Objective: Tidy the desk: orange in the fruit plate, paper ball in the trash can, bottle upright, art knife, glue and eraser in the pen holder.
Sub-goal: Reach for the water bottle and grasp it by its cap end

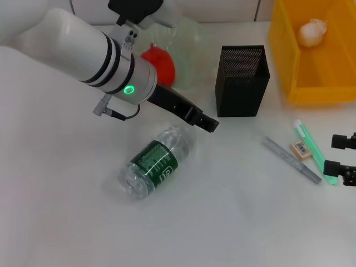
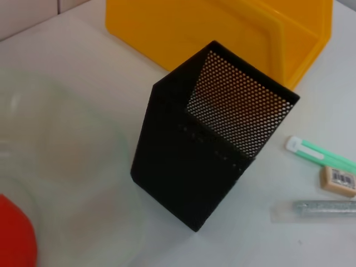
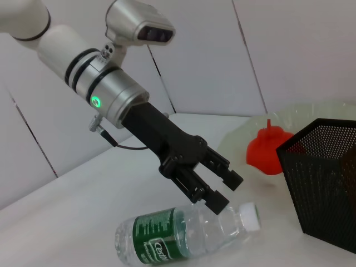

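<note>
The bottle (image 1: 156, 162) lies on its side on the counter (image 1: 55, 222), so we bring our left pincer (image 1: 208, 123) over its cap end, fingers spread and touching nothing, ready to stand it up. The left arm reaches in slanted downward from the fruit plate (image 1: 192, 33), where the orange (image 1: 160, 64) already sits. The paper ball (image 1: 312, 30) rests in the yellow trash can (image 1: 289, 50). Our right pincer (image 1: 345, 158) waits open at the edge beside the art knife (image 1: 314, 149), eraser (image 1: 300, 149) and glue (image 1: 290, 159), near the pen holder (image 1: 242, 83).
</note>
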